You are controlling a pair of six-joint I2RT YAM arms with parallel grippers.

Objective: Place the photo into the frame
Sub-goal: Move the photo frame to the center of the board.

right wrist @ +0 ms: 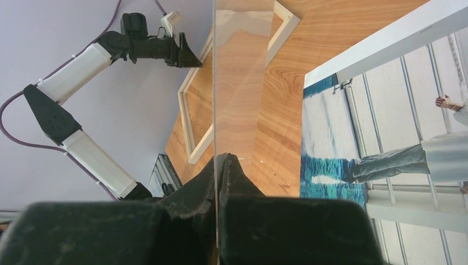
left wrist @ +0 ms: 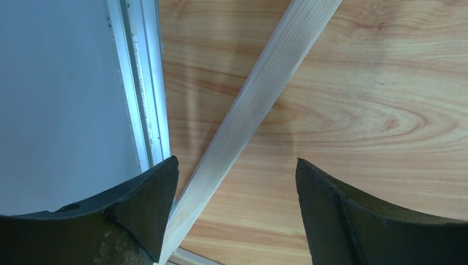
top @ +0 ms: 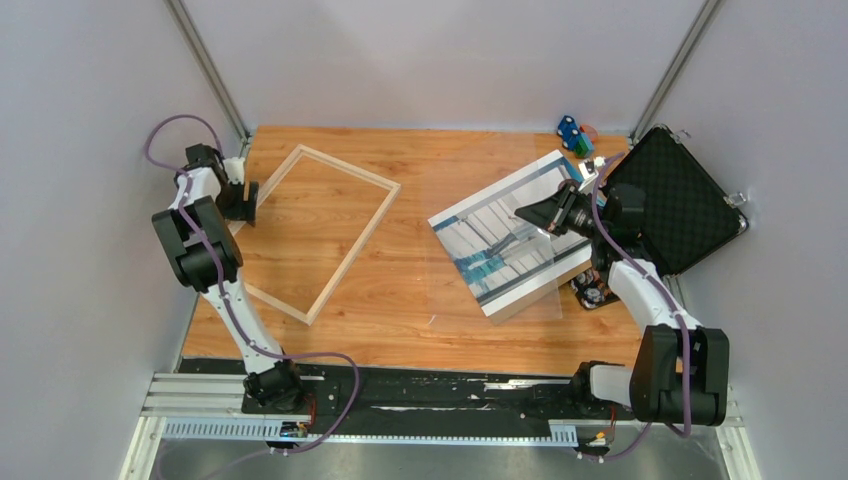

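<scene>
Woodgrain tabletop (top: 420,300), pale walls (top: 430,60), open black case (top: 690,200) at 3 o'clock. Right gripper (right wrist: 221,165) pinches the clear pane (right wrist: 243,83) over the photo (right wrist: 386,110); left gripper (left wrist: 236,161) gapes astride the frame (left wrist: 265,83).

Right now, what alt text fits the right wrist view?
The right end effector is shut on the clear pane, seen edge-on and rising up the middle. The photo lies on the table to the right; the frame and left arm sit beyond on the left.

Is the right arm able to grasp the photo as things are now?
Probably not: the right gripper is shut on a clear pane, so it cannot take anything else yet, though the photo lies close below.
</scene>
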